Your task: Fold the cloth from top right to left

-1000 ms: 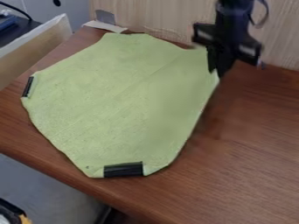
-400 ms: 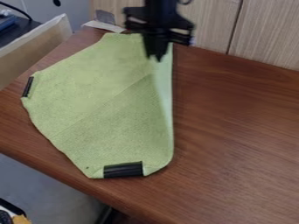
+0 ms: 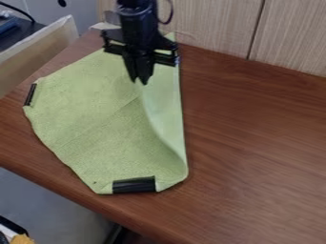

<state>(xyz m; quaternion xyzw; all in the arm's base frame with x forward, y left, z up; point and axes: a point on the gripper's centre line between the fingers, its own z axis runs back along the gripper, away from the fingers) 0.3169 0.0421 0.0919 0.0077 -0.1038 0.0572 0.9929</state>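
Table (image 3: 255, 190): one, of brown wood.
Black strips (image 3: 134, 185): I count two, at the near and left edges of the cloth (image 3: 89, 119).
Cloth: one, green, on the table, its right side partly raised.
Gripper (image 3: 140, 82): one, above the cloth; I have its fingers closed on the raised edge.

Beside the gripper (image 3: 140, 82), the cloth's raised flap (image 3: 167, 107) obstructs; past it, tabletop (image 3: 255, 138) lies open. Wall panels (image 3: 213, 28) block behind.
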